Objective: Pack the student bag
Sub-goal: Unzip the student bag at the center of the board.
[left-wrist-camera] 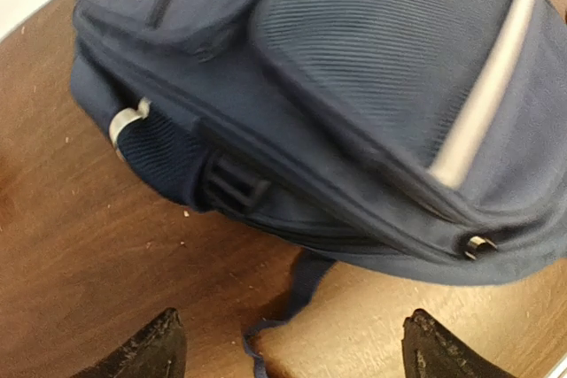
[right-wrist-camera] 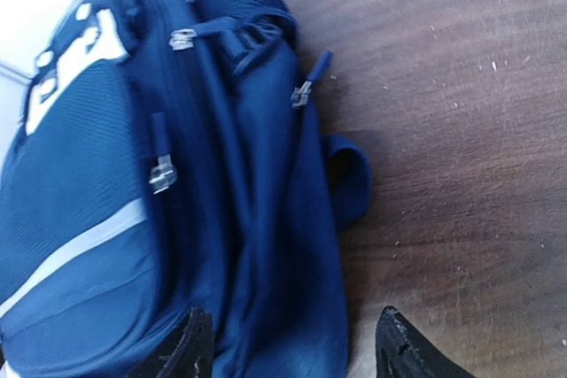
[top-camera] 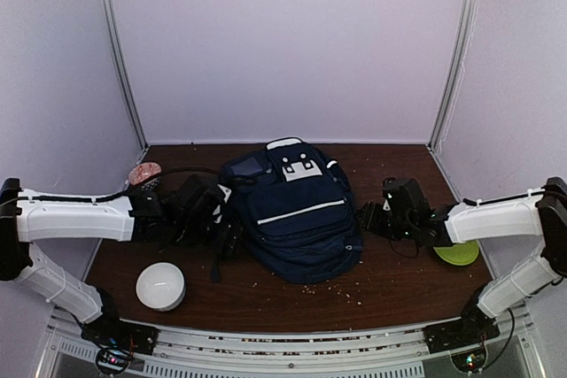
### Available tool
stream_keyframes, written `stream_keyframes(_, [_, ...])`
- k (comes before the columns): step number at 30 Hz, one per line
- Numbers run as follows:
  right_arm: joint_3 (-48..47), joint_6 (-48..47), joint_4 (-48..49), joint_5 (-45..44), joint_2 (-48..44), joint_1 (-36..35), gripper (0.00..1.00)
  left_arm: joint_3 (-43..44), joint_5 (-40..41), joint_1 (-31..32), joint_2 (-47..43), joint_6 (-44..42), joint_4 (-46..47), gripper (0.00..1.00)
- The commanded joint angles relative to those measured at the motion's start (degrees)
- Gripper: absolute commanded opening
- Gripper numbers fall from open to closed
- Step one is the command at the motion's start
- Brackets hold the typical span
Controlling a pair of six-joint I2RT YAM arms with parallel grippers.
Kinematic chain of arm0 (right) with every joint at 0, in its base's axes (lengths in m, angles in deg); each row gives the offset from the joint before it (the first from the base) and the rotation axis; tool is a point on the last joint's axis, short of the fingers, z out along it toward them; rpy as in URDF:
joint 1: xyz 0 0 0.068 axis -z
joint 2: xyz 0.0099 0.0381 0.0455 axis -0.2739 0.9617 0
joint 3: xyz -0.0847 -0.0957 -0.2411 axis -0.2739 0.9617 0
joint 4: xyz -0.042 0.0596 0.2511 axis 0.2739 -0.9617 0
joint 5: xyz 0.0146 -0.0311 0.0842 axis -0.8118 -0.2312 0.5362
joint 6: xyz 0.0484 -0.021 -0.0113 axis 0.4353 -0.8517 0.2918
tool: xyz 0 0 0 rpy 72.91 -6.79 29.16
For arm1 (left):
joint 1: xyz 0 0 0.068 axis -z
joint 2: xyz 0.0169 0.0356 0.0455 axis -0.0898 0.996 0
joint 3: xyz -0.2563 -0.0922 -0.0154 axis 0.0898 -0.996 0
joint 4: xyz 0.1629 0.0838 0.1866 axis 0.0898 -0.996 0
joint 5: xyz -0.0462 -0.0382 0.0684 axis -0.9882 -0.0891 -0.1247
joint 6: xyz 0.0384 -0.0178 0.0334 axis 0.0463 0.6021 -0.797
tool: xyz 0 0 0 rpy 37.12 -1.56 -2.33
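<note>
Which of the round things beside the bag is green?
The flat disc on the right; the white bowl and the pinkish object are on the left.

Navy student bag (top-camera: 297, 219) w/ white trim stripe & buckle patches lies flat, front up, zips shut, mid-table btwn both arms

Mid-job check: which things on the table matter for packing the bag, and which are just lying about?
Job: large dark navy fabric backpack with white trim; possibly, for packing, white round bowl.
Lying about, apparently: lime-green flat disc; pinkish round patterned object.
</note>
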Motion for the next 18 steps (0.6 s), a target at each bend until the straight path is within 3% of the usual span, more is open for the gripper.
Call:
stream_keyframes(1, [-1.5,4.1,10.1,7.2,6.6,3.0,0.59,-3.1,-9.5,-6.4,0.9,7.7,9.1,0.87])
stream_keyframes(3, [-2.2,5.5,13.0,10.4,9.1,3.1,0.51,-3.0,-12.3,-8.5,3.0,8.8,12.0,0.87])
stream_keyframes(7, [-1.9,9.1,19.8,16.7,11.6,2.6,0.18,0.6,-16.0,-11.2,8.6,8.5,14.9,0.86])
stream_keyframes(10, [-0.2,11.4,23.9,18.0,10.2,1.5,0.00,4.4,-18.2,-12.8,13.1,7.1,16.2,0.82])
stream_keyframes(18, [-2.8,11.8,24.7,15.4,4.2,-4.4,0.00,18.0,-23.0,-15.6,22.5,1.1,17.0,0.71])
